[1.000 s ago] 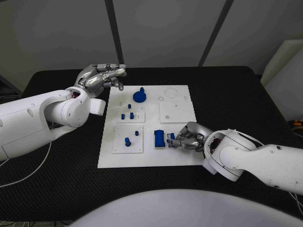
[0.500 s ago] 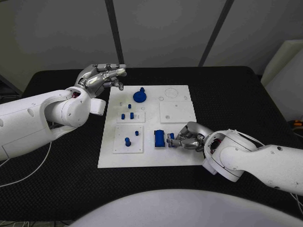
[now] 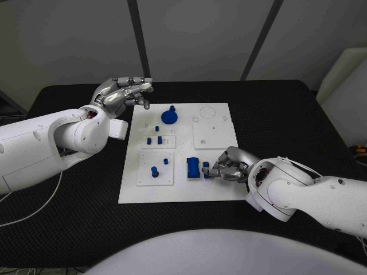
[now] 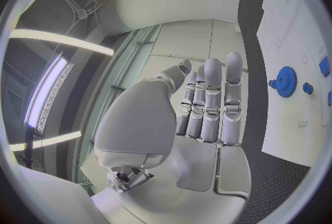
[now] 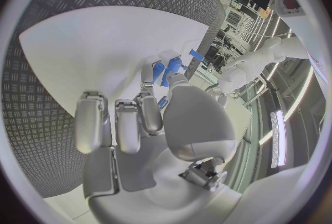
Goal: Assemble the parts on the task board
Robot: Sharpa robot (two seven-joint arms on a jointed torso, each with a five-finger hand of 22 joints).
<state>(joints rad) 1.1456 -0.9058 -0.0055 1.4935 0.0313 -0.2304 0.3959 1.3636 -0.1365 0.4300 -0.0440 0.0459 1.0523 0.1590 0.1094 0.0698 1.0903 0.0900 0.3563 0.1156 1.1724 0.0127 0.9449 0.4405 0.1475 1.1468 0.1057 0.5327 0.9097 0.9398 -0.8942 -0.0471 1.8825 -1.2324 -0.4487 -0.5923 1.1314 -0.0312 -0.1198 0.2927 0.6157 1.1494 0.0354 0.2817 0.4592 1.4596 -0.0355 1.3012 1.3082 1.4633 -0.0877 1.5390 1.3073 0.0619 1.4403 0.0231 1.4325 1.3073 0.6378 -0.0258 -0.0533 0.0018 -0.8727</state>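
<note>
The white task board [image 3: 214, 136] lies mid-table. On its far part stands a blue gear [image 3: 168, 117], also in the left wrist view [image 4: 284, 78]. Small blue pegs [image 3: 153, 140] stand in a raised plate, and another peg [image 3: 155, 171] stands nearer to me. A blue block [image 3: 192, 168] sits near the front. Just right of it, my right hand [image 3: 227, 165] pinches a small blue part [image 3: 206, 169] low over the board; the right wrist view shows that part [image 5: 168, 69] between fingertips. My left hand [image 3: 123, 94] hovers off the board's far left corner, fingers apart, holding nothing.
The black table [image 3: 67, 217] surrounds the board with free room on all sides. A square white plate [image 3: 213, 136] on the board's right half carries nothing. A white cable [image 3: 26, 215] trails under my left arm.
My right hand has stayed beside the blue block with the small part still in its fingers. The left hand has not moved.
</note>
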